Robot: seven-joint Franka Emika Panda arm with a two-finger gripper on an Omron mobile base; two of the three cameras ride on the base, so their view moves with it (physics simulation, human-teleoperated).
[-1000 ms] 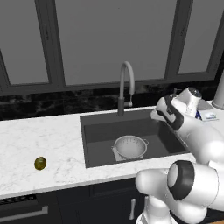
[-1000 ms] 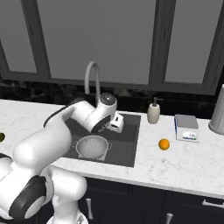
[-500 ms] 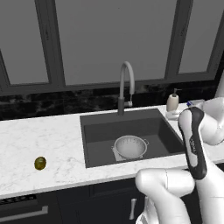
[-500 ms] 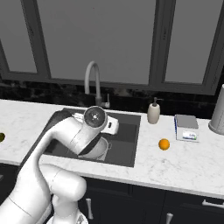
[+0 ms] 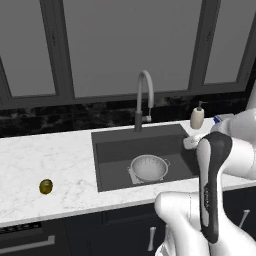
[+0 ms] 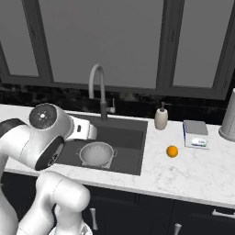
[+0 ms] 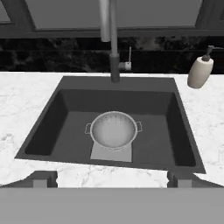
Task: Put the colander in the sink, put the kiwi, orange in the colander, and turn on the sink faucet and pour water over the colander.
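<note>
The silvery colander (image 7: 114, 130) stands upright in the dark sink (image 7: 65, 127), on the pale drain plate, with nothing in it. It also shows as the colander (image 5: 148, 167) (image 6: 97, 153) in both base views. The olive-brown kiwi (image 5: 46, 186) lies on the counter far left of the basin. On the counter right of the sink rests the orange (image 6: 172, 151). The faucet (image 7: 113, 39) arches over the back rim. My gripper (image 7: 112, 178) hangs open above the sink's front edge, with nothing between its fingertips (image 7: 43, 178).
A beige soap dispenser (image 6: 161, 118) stands at the sink's back right corner. A small box (image 6: 195, 134) and a tall metal container (image 6: 228, 117) sit further right. White marble counter (image 5: 55, 160) stretches left of the basin.
The arm has folded back from the sink's right side toward the front edge, and the hand now faces the basin from the front. Colander, kiwi and orange have not moved.
</note>
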